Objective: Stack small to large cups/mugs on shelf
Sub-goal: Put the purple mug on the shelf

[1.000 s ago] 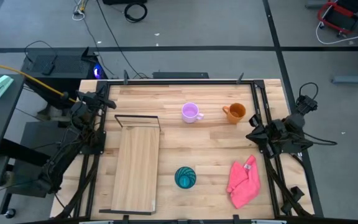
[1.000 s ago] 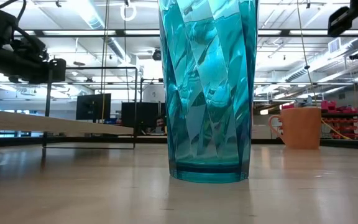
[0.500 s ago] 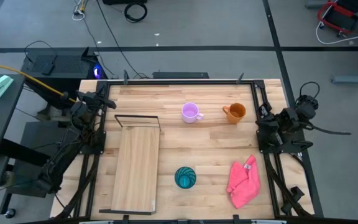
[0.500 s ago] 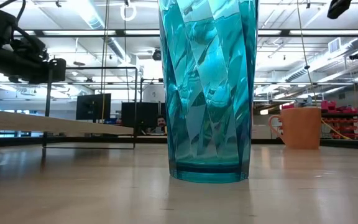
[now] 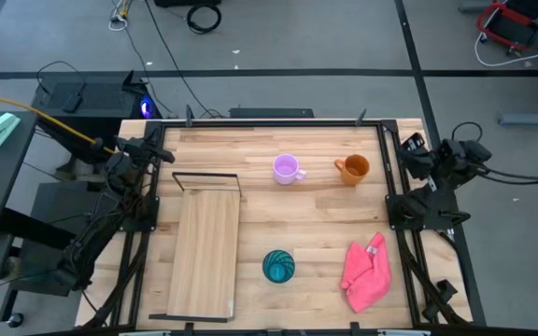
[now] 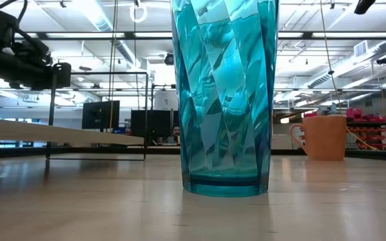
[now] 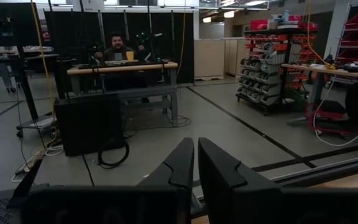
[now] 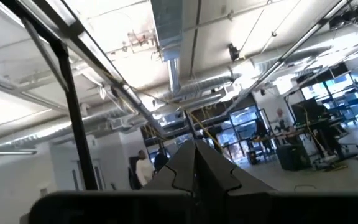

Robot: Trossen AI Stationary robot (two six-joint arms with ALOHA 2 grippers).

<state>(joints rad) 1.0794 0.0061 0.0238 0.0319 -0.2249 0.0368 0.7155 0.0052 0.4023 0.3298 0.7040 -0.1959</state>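
Note:
The lilac mug (image 5: 288, 169) and the orange mug (image 5: 353, 169) stand upright on their bases at the far middle of the table. The teal cup (image 5: 278, 266) stands near the front edge and fills the low view (image 6: 225, 94); the orange mug shows behind it (image 6: 324, 137). The shelf board (image 5: 204, 254) lies at the left with its black wire frame (image 5: 206, 184) at the far end. My left gripper (image 5: 163, 155) is shut at the table's far left edge. My right gripper (image 5: 405, 147) is shut, raised by the right edge and tipped upward.
A pink cloth (image 5: 366, 273) lies crumpled at the front right. Black rails (image 5: 386, 159) run along the table's sides. Bare tabletop lies between the mugs and the teal cup. A person sits at a desk (image 7: 120, 46) far behind the table.
My right gripper has drawn back from over the table's right side toward the far right corner and has risen, tipping up until it points toward the ceiling. It leaves the top of the low view. The cups, the shelf and my left arm have kept still.

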